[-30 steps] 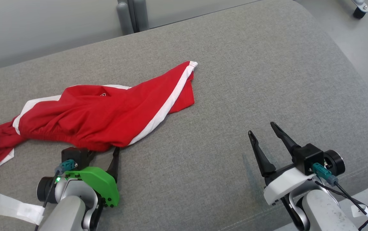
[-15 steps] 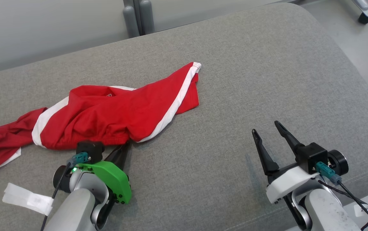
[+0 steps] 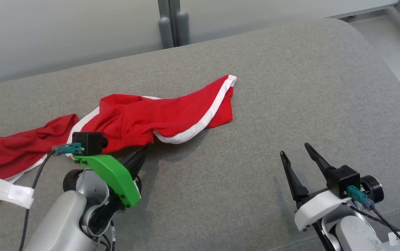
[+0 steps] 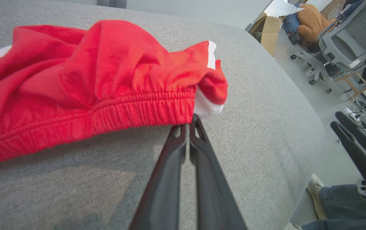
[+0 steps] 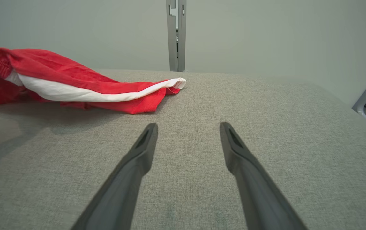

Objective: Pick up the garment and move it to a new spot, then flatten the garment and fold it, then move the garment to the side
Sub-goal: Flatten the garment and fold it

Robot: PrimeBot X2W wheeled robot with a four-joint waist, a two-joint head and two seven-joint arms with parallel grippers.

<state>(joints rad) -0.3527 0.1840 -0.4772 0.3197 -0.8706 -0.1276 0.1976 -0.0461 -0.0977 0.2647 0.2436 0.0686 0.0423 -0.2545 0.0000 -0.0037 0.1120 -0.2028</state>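
Our left gripper [image 4: 188, 125] has its jaws shut on the waistband [image 4: 138, 110] of the garment [image 3: 172, 115], sprawled over the left half of the cushion [image 3: 290, 87], so we can lift it away, while our right gripper [image 3: 294, 150] hovers near the front edge, jaws open and empty.

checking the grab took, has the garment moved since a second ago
Yes: the near edge of the garment, pinched by the left gripper, has lifted off the cushion, nearer the grey post.

Soft red cloth garment [image 3: 172, 115] on coarse, matt grey woven cushion [image 3: 290, 104].
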